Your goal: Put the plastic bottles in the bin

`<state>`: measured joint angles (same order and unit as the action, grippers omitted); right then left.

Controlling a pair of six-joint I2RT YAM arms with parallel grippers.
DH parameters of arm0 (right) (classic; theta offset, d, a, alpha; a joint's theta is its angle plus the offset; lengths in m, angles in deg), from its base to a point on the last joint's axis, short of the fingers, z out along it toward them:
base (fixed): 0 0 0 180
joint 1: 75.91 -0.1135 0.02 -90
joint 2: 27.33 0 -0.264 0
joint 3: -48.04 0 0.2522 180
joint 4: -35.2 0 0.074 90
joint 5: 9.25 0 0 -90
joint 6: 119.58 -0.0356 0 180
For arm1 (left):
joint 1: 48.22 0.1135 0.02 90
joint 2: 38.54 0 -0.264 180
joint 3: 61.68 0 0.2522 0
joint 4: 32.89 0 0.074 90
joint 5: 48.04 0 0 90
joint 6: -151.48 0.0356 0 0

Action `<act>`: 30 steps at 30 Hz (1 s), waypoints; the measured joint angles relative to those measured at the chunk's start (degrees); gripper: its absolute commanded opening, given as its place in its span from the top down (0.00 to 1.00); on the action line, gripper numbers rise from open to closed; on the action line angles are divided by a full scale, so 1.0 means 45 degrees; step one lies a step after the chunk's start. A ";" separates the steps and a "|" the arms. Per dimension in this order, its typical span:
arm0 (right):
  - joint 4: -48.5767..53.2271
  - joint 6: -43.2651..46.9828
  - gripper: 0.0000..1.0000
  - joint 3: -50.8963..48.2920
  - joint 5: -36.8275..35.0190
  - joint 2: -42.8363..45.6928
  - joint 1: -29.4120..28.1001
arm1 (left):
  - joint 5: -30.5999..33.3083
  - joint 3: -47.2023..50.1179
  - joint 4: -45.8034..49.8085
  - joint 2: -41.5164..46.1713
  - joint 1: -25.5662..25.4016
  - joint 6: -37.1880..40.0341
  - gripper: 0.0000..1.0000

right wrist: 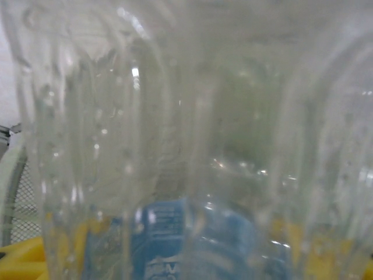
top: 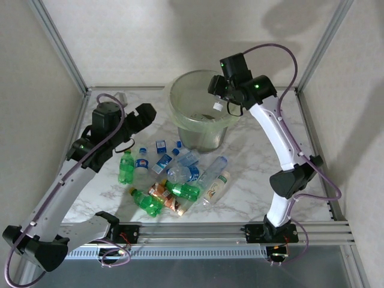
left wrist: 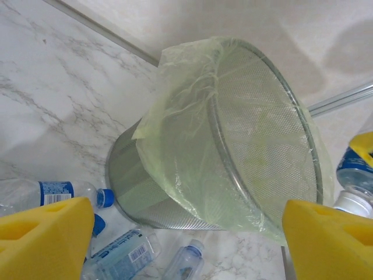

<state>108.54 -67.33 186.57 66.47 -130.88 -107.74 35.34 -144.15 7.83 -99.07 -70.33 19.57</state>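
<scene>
The bin point(top: 180, 99), round and lined with a pale green bag, stands at the back middle of the table. My right gripper point(top: 221, 96) hangs over its right rim, opening around a clear bottle point(top: 219, 106) with a blue label, white cap pointing down. That bottle point(right wrist: 186, 146) sits close against the right wrist camera, between the yellow pads point(right wrist: 23, 256). My left gripper point(top: 144, 115) is open, left of the bin and above the table; nothing lies between its pads point(left wrist: 44, 233). The bin point(left wrist: 233, 146) lies ahead of the left gripper point(left wrist: 186, 224). Several bottles point(top: 180, 180) lie in front of the bin.
Green bottles point(top: 126, 168) point(top: 147, 203) point(top: 183, 190), clear blue-labelled ones point(top: 141, 162) point(left wrist: 119, 254) and an orange-labelled one point(top: 165, 195) are scattered mid-table. Frame posts stand at the back corners and a rail point(top: 240, 228) runs along the near edge. Bare marble point(top: 258, 162) lies right of the pile.
</scene>
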 measured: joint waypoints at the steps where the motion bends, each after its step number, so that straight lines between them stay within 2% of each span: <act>1: -0.0005 0.0102 0.18 0.0000 -0.0010 -0.0044 -0.0024 | 0.0068 0.0063 0.0044 0.0083 0.0024 0.0024 0.14; 6: 0.0034 0.0253 0.12 0.0092 -0.0034 -0.0165 -0.0019 | 0.0461 0.0330 0.0457 0.0481 0.0058 0.0039 0.12; 14: -0.0155 0.0393 0.13 0.0146 -0.0083 -0.0117 -0.0117 | 0.1579 0.0597 0.1768 0.1015 0.0418 0.0350 0.11; 22: -0.1792 0.0539 0.14 -0.3803 0.0500 0.2812 -0.1370 | 0.2419 0.2365 0.2764 0.1248 0.1375 0.0471 0.13; 27: -0.2885 0.0277 0.14 -0.6275 0.0865 0.4813 -0.1758 | 0.2317 0.3483 0.2934 0.0597 0.2186 0.0661 0.19; 30: -0.3308 0.0010 0.14 -0.7227 0.0908 0.5314 -0.1972 | 0.2045 0.3803 0.2861 -0.0034 0.2589 0.0748 0.20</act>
<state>93.65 -67.29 154.05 70.55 -106.96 -116.62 44.55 -127.04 20.70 -99.22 -58.68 22.94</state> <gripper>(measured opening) 0.857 0.804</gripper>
